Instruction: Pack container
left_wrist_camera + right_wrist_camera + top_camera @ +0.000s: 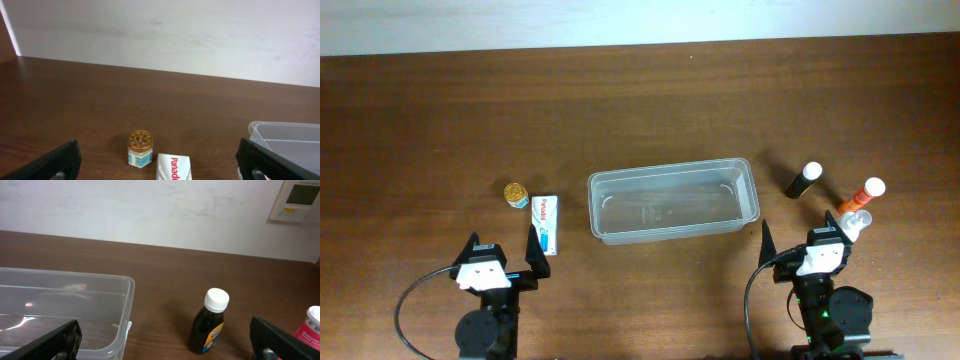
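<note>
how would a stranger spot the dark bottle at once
Start at the clear container in the middle of the table and look past its right end. The dark bottle stands nearest it, upright. It alone is near-black with a yellow label; the orange bottle beside it shares only the white cap.

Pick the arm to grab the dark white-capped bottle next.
Right. The dark bottle stands just ahead of the open right gripper, showing in its wrist view. The left gripper sits across the container, beside the small jar and white box.
</note>
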Controlling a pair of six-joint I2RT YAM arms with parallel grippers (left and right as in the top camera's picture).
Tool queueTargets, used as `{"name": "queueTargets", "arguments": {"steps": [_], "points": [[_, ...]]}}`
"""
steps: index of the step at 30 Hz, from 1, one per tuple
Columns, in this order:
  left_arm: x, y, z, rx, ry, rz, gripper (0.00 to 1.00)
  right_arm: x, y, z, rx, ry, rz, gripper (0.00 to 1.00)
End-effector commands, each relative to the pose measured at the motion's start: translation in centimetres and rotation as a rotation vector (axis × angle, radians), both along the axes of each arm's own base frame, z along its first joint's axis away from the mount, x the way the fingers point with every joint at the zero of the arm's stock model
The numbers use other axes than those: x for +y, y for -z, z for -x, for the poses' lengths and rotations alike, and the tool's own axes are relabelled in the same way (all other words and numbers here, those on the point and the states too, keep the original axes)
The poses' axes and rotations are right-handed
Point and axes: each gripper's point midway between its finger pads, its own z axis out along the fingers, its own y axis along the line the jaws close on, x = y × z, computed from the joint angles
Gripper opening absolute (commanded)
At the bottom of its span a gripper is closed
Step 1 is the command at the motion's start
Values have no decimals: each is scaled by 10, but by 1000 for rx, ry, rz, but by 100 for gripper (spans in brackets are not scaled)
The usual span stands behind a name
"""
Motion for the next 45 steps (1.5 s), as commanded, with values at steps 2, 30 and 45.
{"name": "queueTargets", "arguments": {"steps": [2,30,45], "points": [[-1,0,0,-4,6,-12,100,0,2,0,2,2,10,98],[-1,-2,0,-9,10,-11,100,0,-7,-1,-29,3,-36,98],[-11,-59,2,219,66,-17,100,-4,-58,-7,184,48,-123,98]]}}
